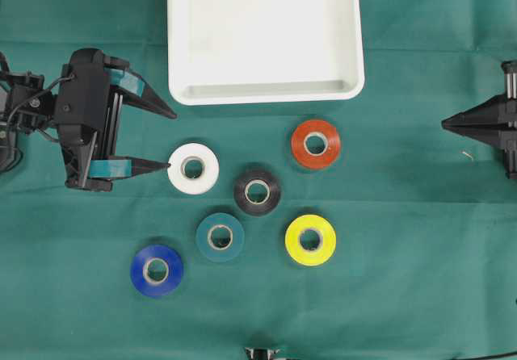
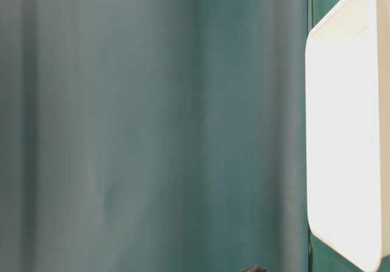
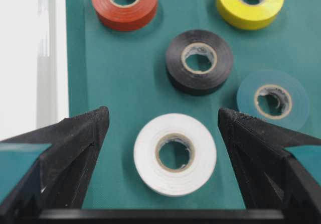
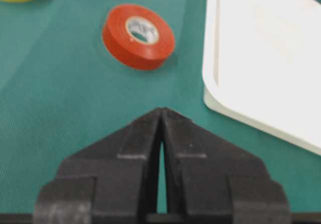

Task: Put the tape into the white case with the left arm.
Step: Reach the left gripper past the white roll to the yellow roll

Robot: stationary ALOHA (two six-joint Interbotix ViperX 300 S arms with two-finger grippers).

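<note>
Overhead looks straight down, wrist views low and close — both share red tape (image 3: pixel 125 4).

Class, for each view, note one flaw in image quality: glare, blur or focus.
Overhead: the white case is overexposed. Table-level: the cloth is a soft blur. Left wrist: the teal roll looks soft. Right wrist: the right tool is blurred.
</note>
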